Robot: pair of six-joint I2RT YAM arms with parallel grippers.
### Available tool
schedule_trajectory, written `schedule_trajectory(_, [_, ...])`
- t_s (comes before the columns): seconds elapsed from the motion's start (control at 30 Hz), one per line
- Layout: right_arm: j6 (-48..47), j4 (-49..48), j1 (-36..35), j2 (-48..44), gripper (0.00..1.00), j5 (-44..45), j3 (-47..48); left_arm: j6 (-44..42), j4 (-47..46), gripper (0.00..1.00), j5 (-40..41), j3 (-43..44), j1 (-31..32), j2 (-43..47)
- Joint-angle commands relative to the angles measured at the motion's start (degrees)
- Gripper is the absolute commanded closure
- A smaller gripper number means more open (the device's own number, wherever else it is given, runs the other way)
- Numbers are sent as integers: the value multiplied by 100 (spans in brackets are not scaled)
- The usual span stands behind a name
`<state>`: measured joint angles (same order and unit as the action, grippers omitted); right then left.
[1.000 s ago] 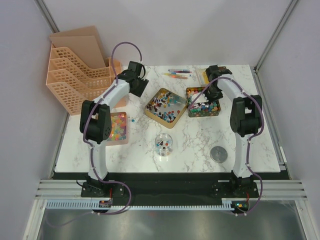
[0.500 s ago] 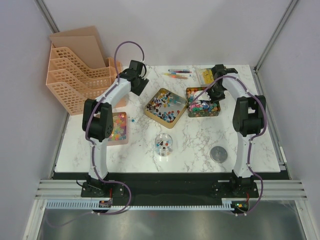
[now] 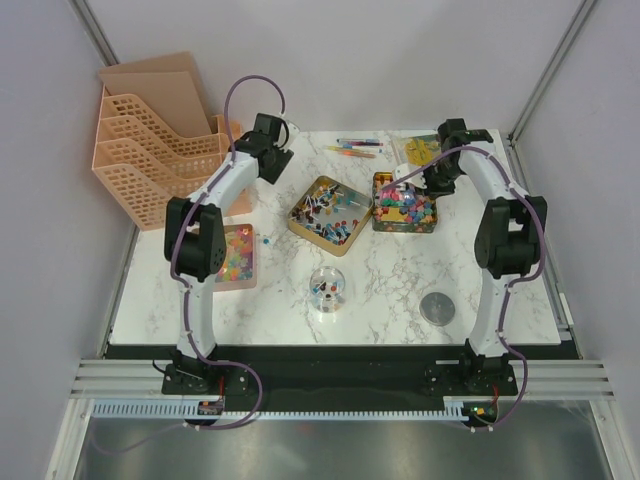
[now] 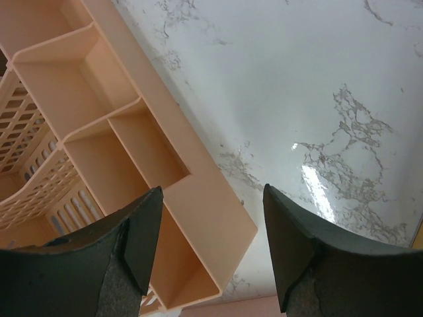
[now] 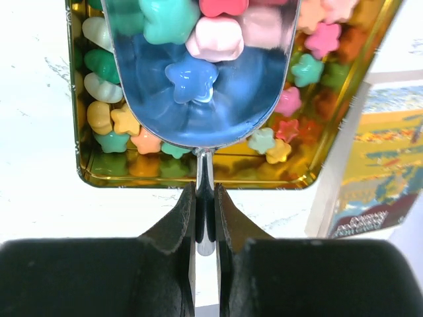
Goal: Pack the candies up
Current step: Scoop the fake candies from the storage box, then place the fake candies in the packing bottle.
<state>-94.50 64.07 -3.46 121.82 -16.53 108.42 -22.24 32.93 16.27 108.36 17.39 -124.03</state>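
Note:
My right gripper [image 5: 205,198] is shut on the thin handle of a metal scoop [image 5: 205,99]. The scoop holds several star-shaped candies [image 5: 213,37] in pink, blue and green. It hangs over a gold tin [image 5: 198,179] full of the same candies [image 5: 294,69]. In the top view the scoop [image 3: 400,172] sits over the far left of that tin [image 3: 433,224], with my right gripper [image 3: 430,180] beside it. My left gripper [image 3: 272,152] is open and empty at the far left of the table, above a peach organizer [image 4: 132,152].
A second gold tin [image 3: 297,226] of wrapped sweets lies mid-table. A small glass jar [image 3: 328,287] stands in front of it, its lid [image 3: 437,307] to the right. A pink tray of beads [image 3: 250,268], peach file racks [image 3: 150,150], pens [image 3: 355,148] and a booklet [image 5: 377,172] are around.
My right gripper has risen and tilted and the scoop has come up out of the tin with candies in it. My left gripper has shifted slightly toward the back.

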Motion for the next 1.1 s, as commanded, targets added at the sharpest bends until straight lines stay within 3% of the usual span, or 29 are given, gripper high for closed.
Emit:
schedule_trajectory(0.0, [221,-148,56,-510,100,-579,-240,-272,-23,30,148,203,-25,54])
schedule_trajectory(0.17, [572,-334,83,-747,100,-719,-454,-316,-14,30,175,396,-34,28])
schedule_trajectory(0.3, [319,-378,-22,-1124,99,-212,-629,-290,-58,28,332,493,-130,10])
schedule_trajectory(0.33, [205,-413,-49,-1325,100,-105,-690,-229,-145,12,594,511,-156,19])
schedule_trajectory(0.4, [-24,-387,-128,-1555,100,166,-761,-62,-190,0,850,476,-200,63])
schedule_trajectory(0.53, [-139,-299,-470,-1916,100,536,-875,333,143,0,195,598,-385,256])
schedule_trajectory(0.73, [-69,-439,-1551,-2619,100,1467,-1569,852,671,0,-747,600,-622,764])
schedule_trajectory(1.07, [510,-150,-2965,-2857,100,2189,-1710,1327,522,0,-1012,-322,-737,1433])
